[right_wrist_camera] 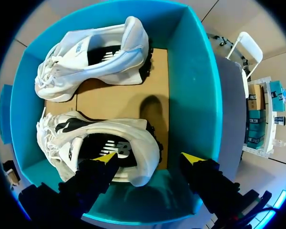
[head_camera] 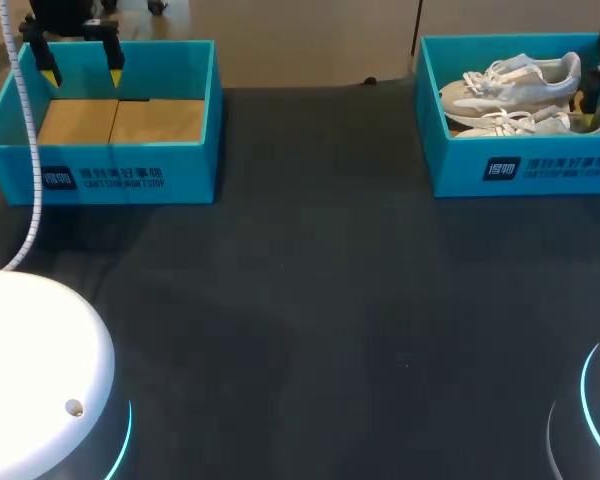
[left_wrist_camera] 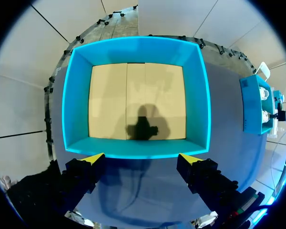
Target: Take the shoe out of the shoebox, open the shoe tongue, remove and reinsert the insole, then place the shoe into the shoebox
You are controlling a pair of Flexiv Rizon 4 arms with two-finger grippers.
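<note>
At the far left the left pincer [head_camera: 81, 72] hangs with its fingers spread wide above one rim of the left shoebox [head_camera: 130, 180], which holds nothing but its cardboard floor. It has no part in this step and is best left there, out of the way. The dark bench [head_camera: 310, 300] between the two boxes is the place to aim for once a shoe is lifted out. At the right, the right shoebox [right_wrist_camera: 190, 71] holds two pale shoes lying side by side, toes pointing the same way, so the step in hand looks to be the very first: taking one out. The right pincer [right_wrist_camera: 150, 158] is open above the heel end of the nearer shoe [right_wrist_camera: 86, 136], one yellow tip over the shoe's mouth and the other outside the heel; whether either touches I cannot tell. To do it well, I would lower straight down so the heel sits between the fingers, close firmly on it, then lift slowly. The lift should keep clear of the second shoe [right_wrist_camera: 95, 52] and of the box wall beside the outer finger, since loose laces may drag.
</note>
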